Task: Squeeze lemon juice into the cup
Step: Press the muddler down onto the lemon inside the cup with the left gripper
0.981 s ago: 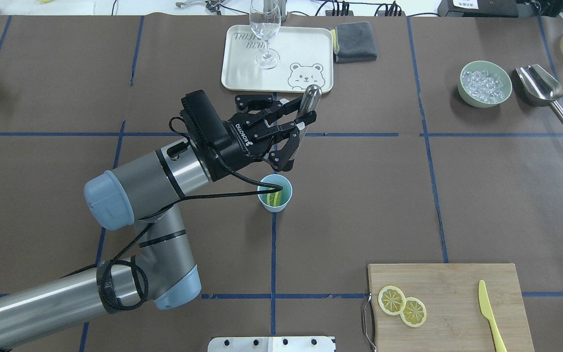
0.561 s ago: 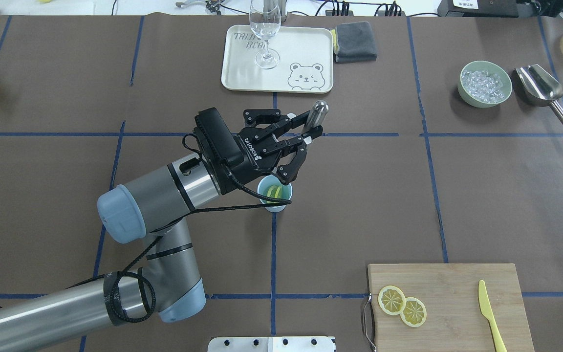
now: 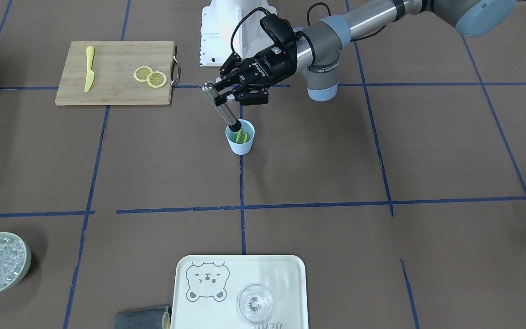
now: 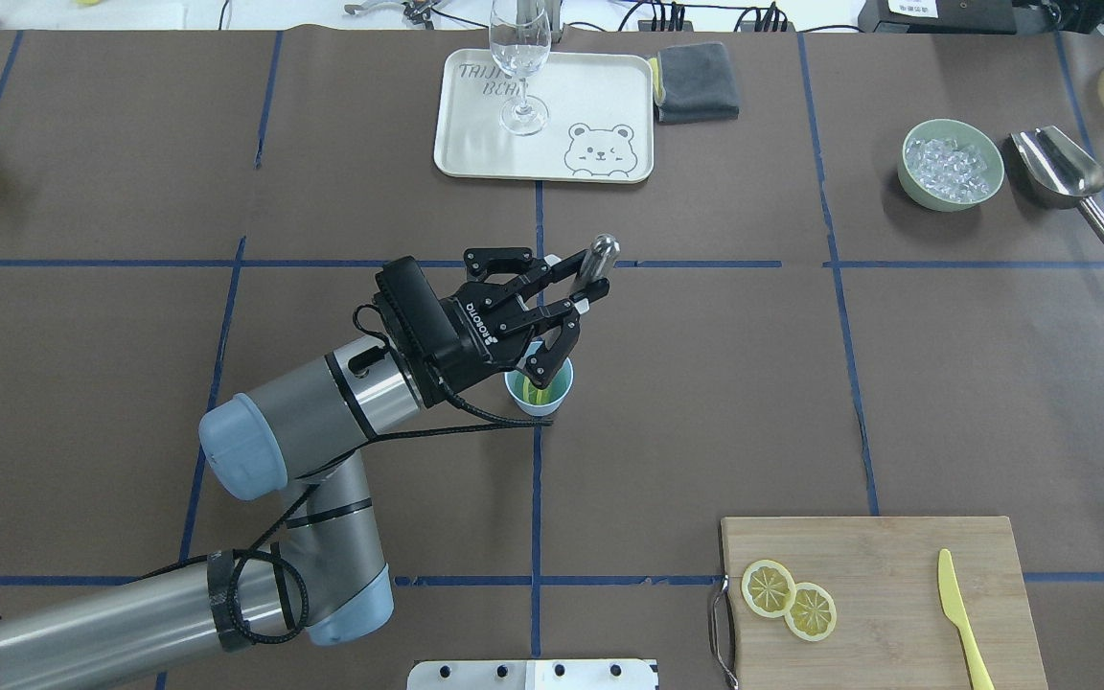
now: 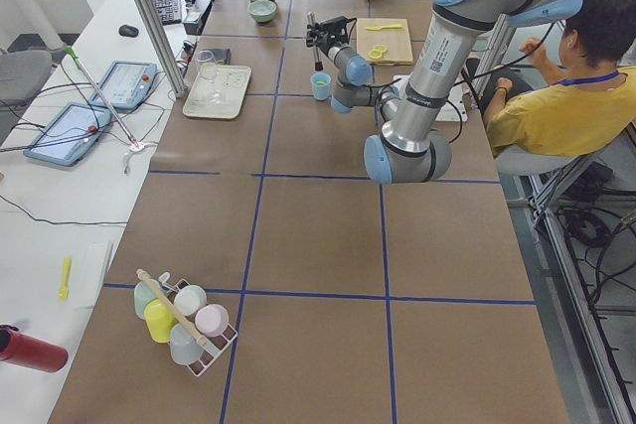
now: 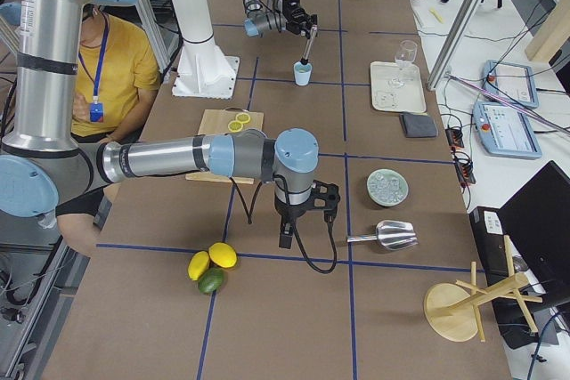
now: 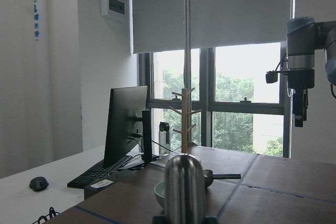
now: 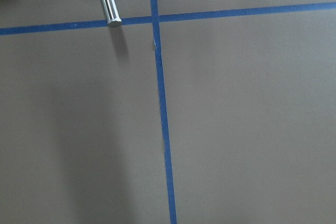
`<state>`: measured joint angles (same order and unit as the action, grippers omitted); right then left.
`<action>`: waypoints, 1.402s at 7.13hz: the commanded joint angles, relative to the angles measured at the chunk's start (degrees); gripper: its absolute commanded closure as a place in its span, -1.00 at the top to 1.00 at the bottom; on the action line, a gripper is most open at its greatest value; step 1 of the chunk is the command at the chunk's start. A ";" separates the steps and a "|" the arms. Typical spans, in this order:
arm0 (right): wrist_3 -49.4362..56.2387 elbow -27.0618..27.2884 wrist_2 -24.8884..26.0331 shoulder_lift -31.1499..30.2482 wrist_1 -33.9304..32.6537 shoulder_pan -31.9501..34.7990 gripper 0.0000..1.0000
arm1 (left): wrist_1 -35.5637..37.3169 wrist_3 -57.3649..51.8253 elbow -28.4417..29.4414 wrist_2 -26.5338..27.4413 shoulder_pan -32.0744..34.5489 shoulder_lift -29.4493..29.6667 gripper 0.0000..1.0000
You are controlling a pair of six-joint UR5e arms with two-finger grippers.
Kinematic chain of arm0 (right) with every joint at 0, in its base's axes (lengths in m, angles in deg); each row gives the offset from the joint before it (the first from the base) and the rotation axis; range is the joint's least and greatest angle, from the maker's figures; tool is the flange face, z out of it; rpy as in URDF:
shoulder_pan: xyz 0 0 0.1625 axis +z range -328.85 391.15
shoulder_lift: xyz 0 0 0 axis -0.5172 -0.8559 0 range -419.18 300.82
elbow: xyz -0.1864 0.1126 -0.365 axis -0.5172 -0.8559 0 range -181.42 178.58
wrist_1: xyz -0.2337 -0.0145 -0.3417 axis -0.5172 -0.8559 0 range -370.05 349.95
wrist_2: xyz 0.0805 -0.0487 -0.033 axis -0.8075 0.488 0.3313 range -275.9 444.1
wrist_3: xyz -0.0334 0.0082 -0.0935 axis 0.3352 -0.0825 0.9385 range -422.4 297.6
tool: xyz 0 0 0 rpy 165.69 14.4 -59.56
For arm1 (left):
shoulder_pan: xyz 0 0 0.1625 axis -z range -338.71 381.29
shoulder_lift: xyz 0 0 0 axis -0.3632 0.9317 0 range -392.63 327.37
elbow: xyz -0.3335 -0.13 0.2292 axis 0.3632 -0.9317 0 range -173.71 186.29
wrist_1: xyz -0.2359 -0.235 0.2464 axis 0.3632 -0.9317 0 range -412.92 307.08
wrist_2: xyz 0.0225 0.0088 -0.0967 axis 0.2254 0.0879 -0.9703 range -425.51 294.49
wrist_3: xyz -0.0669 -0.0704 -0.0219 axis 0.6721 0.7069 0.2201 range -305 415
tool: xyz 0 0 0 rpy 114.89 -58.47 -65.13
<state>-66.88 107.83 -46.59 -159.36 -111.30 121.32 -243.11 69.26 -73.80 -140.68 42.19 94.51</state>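
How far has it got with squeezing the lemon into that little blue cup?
Done: two lemon slices sit inside the cup. In hand: the left tool grips a metal muddler, its lower end held just above the cup. Left: no juice is visible, so the pressing is probably unfinished, then withdrawing the muddler.

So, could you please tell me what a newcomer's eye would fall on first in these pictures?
Most likely the left gripper at mid-table, its jaws closed on a tilted steel muddler whose lower end hangs just above the light-blue cup, which has two lemon slices in it. Next comes the bamboo board near the robot's base, with two more slices and a yellow knife.
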 commanded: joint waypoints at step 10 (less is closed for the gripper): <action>0.00 -0.62 0.00 0.07 0.00 0.00 1.00 | -0.79 -0.29 5.55 4.43 -3.23 -0.93 -1.00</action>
<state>-66.88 107.23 -46.59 -159.32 -111.30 121.32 -243.92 69.04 -69.17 -136.72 39.43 93.62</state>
